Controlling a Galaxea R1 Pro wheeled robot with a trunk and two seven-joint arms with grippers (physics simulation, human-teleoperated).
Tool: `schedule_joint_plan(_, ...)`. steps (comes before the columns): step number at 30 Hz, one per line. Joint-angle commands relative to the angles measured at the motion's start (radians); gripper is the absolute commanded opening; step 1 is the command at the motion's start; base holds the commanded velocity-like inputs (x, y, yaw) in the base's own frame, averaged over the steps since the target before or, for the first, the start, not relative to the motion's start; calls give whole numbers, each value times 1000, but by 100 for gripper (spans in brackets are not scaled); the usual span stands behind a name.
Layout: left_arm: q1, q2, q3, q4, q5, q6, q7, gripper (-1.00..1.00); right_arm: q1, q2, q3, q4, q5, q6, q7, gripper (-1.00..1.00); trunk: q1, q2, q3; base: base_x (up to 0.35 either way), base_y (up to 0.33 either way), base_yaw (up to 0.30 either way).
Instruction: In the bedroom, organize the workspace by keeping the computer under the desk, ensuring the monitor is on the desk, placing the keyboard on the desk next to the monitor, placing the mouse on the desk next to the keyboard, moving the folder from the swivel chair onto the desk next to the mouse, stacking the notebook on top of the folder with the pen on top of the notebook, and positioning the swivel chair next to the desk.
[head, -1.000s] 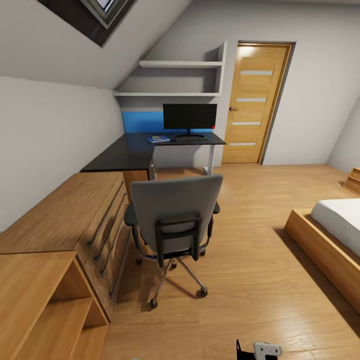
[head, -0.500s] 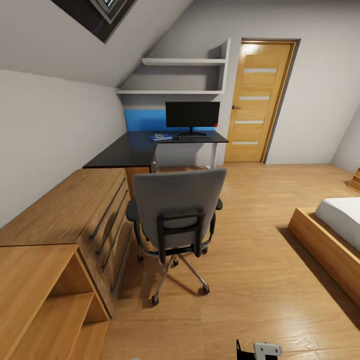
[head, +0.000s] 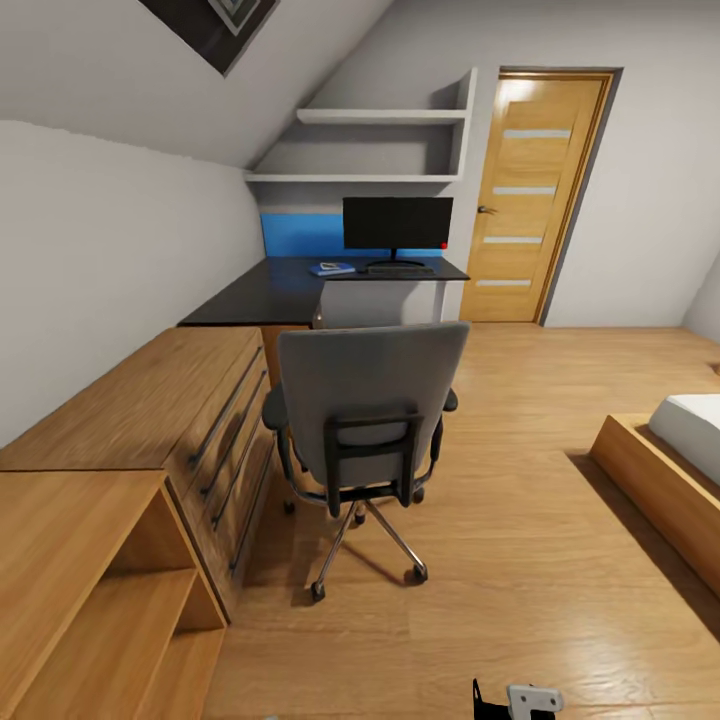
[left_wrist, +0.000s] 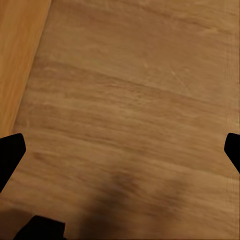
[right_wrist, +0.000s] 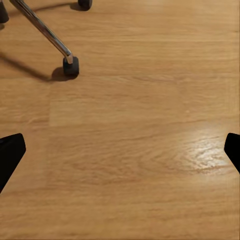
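The grey swivel chair (head: 370, 400) stands on the wood floor with its back to me, in front of the black L-shaped desk (head: 265, 298). Its backrest hides the seat and anything on it. A black monitor (head: 397, 225) stands at the desk's far end with a dark keyboard (head: 400, 269) before it and a flat blue item (head: 332, 268) to their left. My left gripper (left_wrist: 120, 150) is open over bare floor. My right gripper (right_wrist: 120, 150) is open too, above the floor near a chair caster (right_wrist: 70, 66). The computer, mouse and pen cannot be made out.
A long wooden dresser (head: 150, 410) and an open shelf unit (head: 90, 590) line the left wall. A wooden door (head: 535, 195) is at the back right, and a bed frame (head: 665, 480) stands at the right. Wall shelves (head: 370, 150) hang above the desk.
The whole head view has shifted: the camera has sunk lower and turned slightly left, so chair and desk look slightly higher and further right. Nothing in the room has moved.
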Motion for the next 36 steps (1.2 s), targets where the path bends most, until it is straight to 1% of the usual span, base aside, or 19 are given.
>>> schedule_joint_plan(1,-1,1,-8,0,10,-8,7,100,0,0,9,-1,-1,0,-9,100,4,-8,-4,0,0,15)
schedule_joint_plan(12,-1,1,-8,0,10,-54,7,100,1,0,9,-1,3,-4,-8,100,46,-85,-39,0,0,4)
schedule_joint_plan(18,-1,2,-8,0,13,-132,7,100,1,1,10,-1,5,-4,-8,100,69,-127,-58,0,0,0)
schedule_joint_plan(21,-1,2,-7,0,13,-150,7,100,1,1,10,-1,5,-4,-8,100,80,-148,-67,0,0,0)
schedule_joint_plan(36,-1,5,-8,-21,4,-162,12,100,1,0,10,-1,5,-1,-9,100,138,-253,-114,0,0,0)
